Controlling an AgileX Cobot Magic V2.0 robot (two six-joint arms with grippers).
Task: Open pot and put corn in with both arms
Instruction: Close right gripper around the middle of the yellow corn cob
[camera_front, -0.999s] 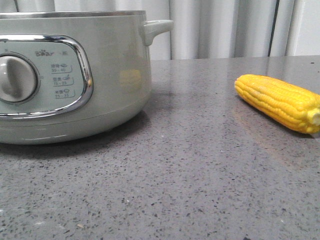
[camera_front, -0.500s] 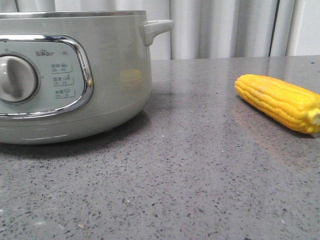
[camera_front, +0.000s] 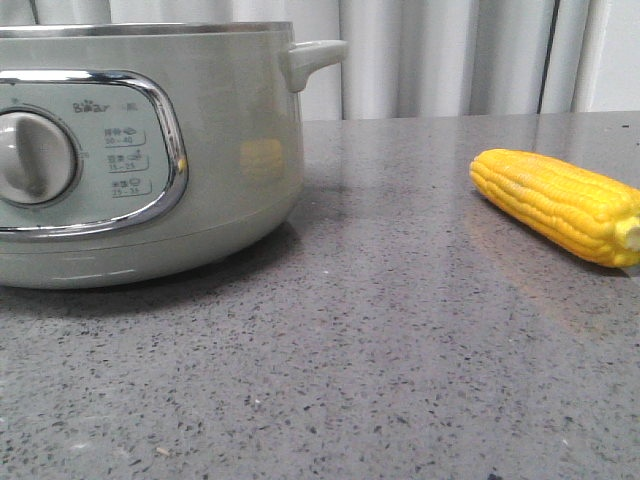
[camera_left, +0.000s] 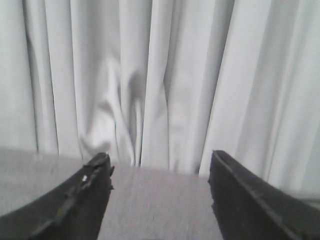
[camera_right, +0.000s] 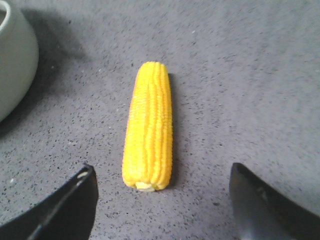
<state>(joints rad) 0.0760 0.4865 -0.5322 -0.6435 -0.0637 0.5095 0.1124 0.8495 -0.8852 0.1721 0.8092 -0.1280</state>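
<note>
The pale grey-green pot (camera_front: 230, 150) stands at the left of the front view, with its chrome-framed panel, round dial (camera_front: 35, 157) and stubby side handle (camera_front: 312, 58); its left side is cut off by the frame. The yellow corn (camera_front: 556, 203) lies on the table at the right. In the right wrist view the corn (camera_right: 149, 127) lies lengthwise ahead of my open, empty right gripper (camera_right: 162, 172), stub end nearest the fingers; the pot's side (camera_right: 15, 55) shows at one corner. My left gripper (camera_left: 160, 160) is open and empty, above grey table, facing the curtain. Neither gripper shows in the front view.
The grey speckled table (camera_front: 380, 340) spreads across the front view. White curtains (camera_front: 450, 55) hang behind the table's far edge and fill the left wrist view (camera_left: 165, 80).
</note>
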